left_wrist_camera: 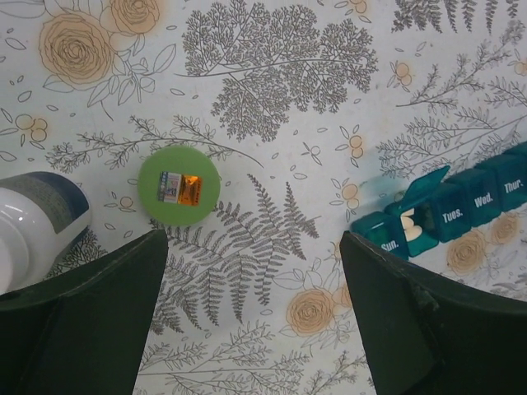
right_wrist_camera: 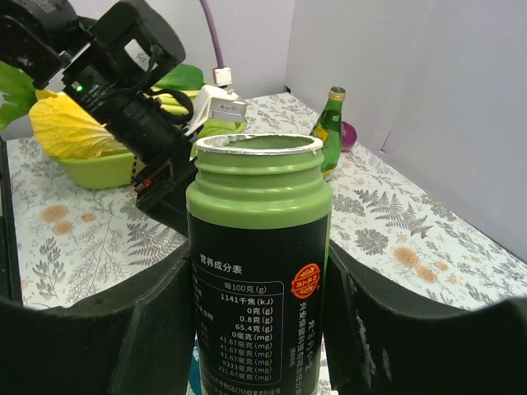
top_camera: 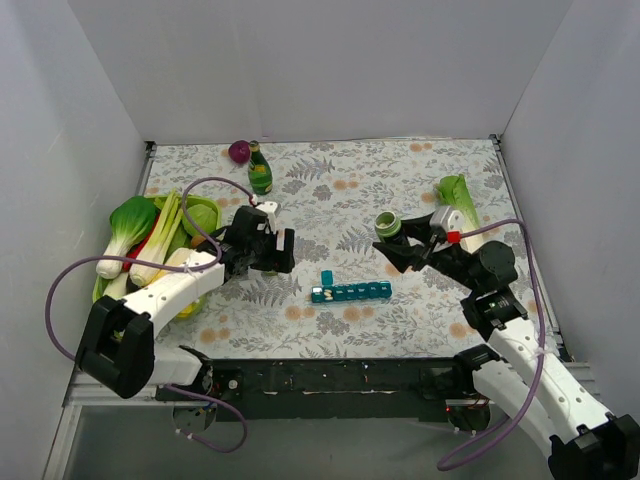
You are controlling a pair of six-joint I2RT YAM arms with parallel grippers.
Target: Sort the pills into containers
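My left claw (left_wrist_camera: 254,247) has matt dark plastic fingers (left_wrist_camera: 82,329). The long teal pill organiser (left_wrist_camera: 465,206) is glossy translucent plastic. The green round pill bottle (right_wrist_camera: 258,271) is smooth plastic, foil-rimmed, with a glossy black label.

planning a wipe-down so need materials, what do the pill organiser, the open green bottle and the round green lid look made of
Pill organiser: glossy teal plastic, its raised flap looking slightly see-through. Green bottle: matte opaque plastic with a glossy black printed label; the silvery rim is probably leftover foil seal. Round green lid: likely matte plastic, carrying a sticker.
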